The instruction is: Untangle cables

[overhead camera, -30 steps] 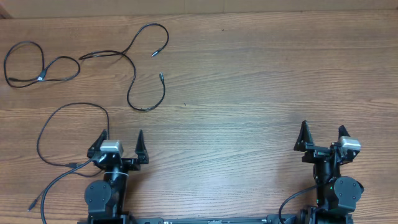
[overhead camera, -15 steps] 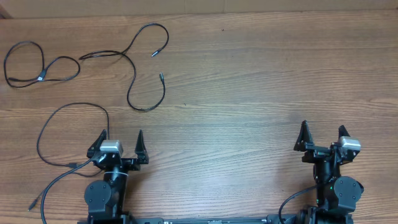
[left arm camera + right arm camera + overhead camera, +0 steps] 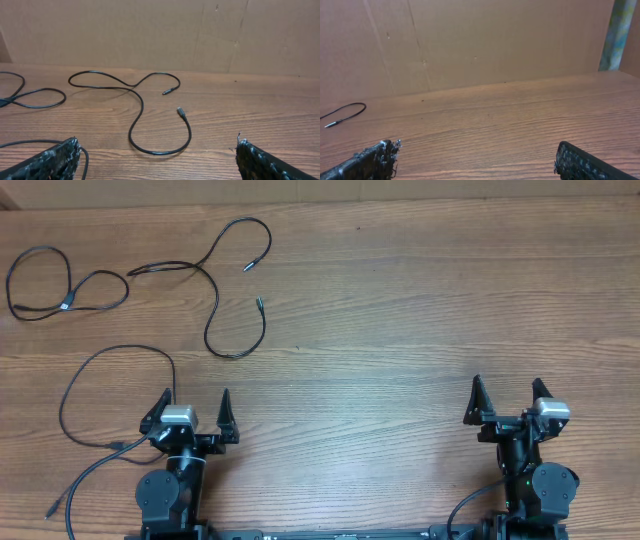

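Left gripper (image 3: pixel 157 144): jaws spread wide, low over the wooden table (image 3: pixel 250 115). Ahead lies a black cable (image 3: pixel 135 120) in an S-curve, its two plug ends near each other but apart. A second cable (image 3: pixel 40 97) loops at far left. Cardboard wall (image 3: pixel 150 35) behind.

The wooden table (image 3: pixel 400 300) carries loose black cables (image 3: pixel 236 357) on its left half.

From overhead I look straight down on the whole table (image 3: pixel 400 310), while both wrist cameras sit low, facing the far cardboard wall (image 3: pixel 125 30); the left shares the looping cable (image 3: pixel 206 335) with overhead.
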`<act>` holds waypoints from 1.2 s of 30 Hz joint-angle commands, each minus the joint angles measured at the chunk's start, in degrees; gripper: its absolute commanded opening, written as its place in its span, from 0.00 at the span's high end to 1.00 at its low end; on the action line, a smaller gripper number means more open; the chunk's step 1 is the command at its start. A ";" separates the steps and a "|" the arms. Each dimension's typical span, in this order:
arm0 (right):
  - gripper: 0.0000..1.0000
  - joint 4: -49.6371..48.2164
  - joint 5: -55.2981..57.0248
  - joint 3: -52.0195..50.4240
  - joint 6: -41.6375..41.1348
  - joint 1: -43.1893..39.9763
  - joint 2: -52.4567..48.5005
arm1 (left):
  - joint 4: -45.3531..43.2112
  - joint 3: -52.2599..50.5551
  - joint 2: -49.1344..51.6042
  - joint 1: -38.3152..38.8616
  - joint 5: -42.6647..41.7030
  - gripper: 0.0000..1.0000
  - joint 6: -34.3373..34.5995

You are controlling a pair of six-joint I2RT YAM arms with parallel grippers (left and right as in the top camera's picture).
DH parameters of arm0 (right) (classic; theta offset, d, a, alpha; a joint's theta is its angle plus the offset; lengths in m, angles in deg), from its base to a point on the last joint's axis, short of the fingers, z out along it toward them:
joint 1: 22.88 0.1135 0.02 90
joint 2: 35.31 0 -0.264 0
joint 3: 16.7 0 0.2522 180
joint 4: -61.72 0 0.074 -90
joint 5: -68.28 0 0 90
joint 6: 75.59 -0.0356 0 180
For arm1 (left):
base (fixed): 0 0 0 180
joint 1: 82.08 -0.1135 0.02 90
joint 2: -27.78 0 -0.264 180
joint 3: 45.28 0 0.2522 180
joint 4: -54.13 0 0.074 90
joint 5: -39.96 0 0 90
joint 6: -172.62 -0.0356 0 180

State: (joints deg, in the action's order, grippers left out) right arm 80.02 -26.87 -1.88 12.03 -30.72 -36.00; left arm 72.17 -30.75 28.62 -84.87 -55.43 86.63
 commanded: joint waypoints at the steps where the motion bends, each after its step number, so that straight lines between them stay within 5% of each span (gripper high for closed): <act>1: 0.00 -0.35 -0.07 -0.66 -0.22 0.28 0.55 | -0.20 -0.42 -0.63 -0.20 -0.02 0.00 -1.27; 36: 0.00 -0.35 -0.07 -0.66 -0.22 2.84 0.55 | -0.24 -0.46 -0.63 2.82 -0.02 0.00 -1.27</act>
State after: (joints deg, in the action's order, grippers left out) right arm 80.06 -26.89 -1.88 12.03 -28.05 -36.00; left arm 72.15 -30.75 28.62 -82.42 -55.40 86.63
